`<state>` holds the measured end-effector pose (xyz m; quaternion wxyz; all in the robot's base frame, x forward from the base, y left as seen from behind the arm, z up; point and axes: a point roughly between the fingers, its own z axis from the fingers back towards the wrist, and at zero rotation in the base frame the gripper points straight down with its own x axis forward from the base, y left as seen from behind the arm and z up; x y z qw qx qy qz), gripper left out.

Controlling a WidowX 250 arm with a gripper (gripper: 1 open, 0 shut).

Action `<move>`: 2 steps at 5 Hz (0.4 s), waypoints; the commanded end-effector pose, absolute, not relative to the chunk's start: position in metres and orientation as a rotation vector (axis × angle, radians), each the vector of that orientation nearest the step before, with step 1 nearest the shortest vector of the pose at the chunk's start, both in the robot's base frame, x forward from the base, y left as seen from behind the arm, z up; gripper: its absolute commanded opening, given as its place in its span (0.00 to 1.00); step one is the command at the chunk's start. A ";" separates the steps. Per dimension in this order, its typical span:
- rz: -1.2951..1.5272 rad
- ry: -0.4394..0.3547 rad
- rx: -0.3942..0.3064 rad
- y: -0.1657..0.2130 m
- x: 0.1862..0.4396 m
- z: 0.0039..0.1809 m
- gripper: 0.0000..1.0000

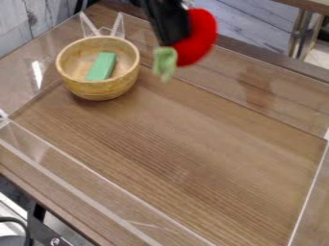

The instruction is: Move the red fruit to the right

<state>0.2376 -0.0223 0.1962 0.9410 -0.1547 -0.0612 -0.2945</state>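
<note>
The red fruit (197, 36) hangs in the air above the back of the table, its green leafy cap (166, 63) pointing down and to the left. A dark gripper (171, 27) reaches in from the top edge and is shut on the red fruit; motion blur hides its fingers. Fruit and gripper sit to the right of the wooden bowl (77, 85) and are apart from it.
The wooden bowl at the back left holds a flat green block (103, 65). Clear plastic walls (38, 159) fence the wooden tabletop (180, 144) on all sides. A metal leg (299, 38) stands behind the back right corner.
</note>
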 end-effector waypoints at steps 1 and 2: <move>-0.670 -0.118 -0.314 -0.050 0.213 0.184 0.00; -0.717 -0.088 -0.337 -0.064 0.196 0.166 0.00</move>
